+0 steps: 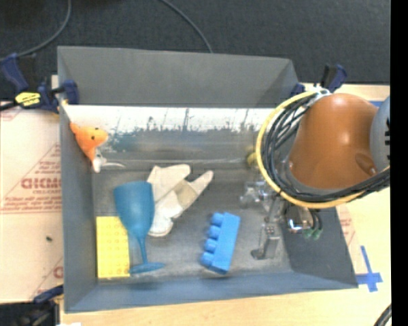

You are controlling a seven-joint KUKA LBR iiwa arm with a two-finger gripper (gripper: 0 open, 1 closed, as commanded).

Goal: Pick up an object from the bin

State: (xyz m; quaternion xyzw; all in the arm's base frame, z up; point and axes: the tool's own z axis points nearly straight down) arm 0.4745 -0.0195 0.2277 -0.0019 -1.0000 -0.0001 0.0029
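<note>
My gripper [258,223] hangs low in the right part of the bin, under the orange wrist cover. It is open, its metal fingertips [262,251] apart with only bare bin floor between them. A blue toothed plastic block [219,242] lies just to its left, not touching it. Further left a white glove [175,194] lies crumpled in the middle of the bin. A small yellow-green ball [250,159] rests by the back wall, just above the gripper.
A blue plastic goblet [137,219] lies on its side at the left, beside a yellow studded plate [112,247] in the front left corner. An orange toy fish [89,139] sits in the back left corner. The arm and its cables cover the bin's right side.
</note>
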